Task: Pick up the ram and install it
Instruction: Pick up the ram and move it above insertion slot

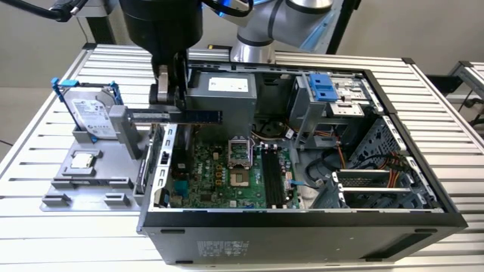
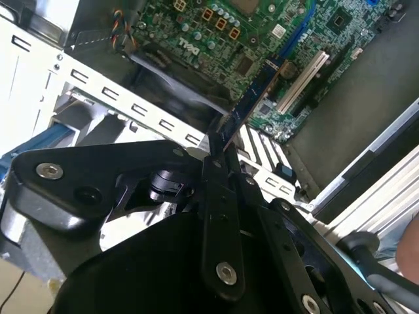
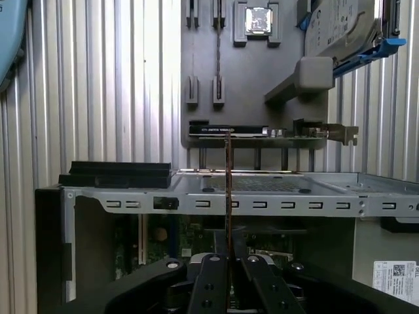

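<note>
exterior view: pincer (image 1: 172, 105) clamped on the ram (image 1: 200, 115), held level in mid-air over the pc case (image 1: 302, 226) wall beside the grey parts tray (image 1: 85, 182), twd the edge of the surface (image 1: 30, 141) at the exterior view's left. second wrist view: ram tip above the motherboard (image 2: 216, 33), not slotted.

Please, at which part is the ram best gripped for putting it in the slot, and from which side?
Probably as the gripper holds it now: the middle of the ram, pinched across its two flat faces, coming from above. The board is thin and flat, and this leaves its long lower edge free.
</note>
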Motion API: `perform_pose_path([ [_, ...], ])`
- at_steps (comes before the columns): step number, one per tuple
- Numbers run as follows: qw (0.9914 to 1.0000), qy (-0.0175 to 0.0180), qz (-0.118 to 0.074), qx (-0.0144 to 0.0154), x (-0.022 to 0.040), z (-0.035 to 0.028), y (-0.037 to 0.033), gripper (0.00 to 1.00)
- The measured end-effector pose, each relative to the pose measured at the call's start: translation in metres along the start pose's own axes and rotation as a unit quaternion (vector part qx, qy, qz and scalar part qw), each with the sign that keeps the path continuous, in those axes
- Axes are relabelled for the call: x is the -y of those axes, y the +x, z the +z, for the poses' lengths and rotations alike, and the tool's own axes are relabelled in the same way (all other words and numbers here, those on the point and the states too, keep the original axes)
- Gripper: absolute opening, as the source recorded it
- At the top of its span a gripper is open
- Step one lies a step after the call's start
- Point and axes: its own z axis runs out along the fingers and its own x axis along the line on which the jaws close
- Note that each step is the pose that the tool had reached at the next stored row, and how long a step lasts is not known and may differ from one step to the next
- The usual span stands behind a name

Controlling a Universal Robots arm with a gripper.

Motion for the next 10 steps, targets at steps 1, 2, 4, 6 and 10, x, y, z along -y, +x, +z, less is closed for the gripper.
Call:
perform_pose_path([
  [1, 1.00000, 0.0000, 0.000, 0.0000, 0.0006, 0.0000, -0.0002, 0.00],
  [2, 1.00000, 0.0000, 0.000, 0.0000, 0.0012, 0.0000, -0.0004, 0.00],
  [4, 1.00000, 0.0000, 0.000, -0.0001, 0.0023, 0.0000, -0.0008, 0.00],
  [6, 1.00000, 0.0000, 0.000, -0.0001, 0.0033, 0.0000, -0.0011, 0.00],
  [10, 1.00000, 0.0000, 0.000, -0.0001, 0.0046, 0.0001, -0.0019, 0.00],
])
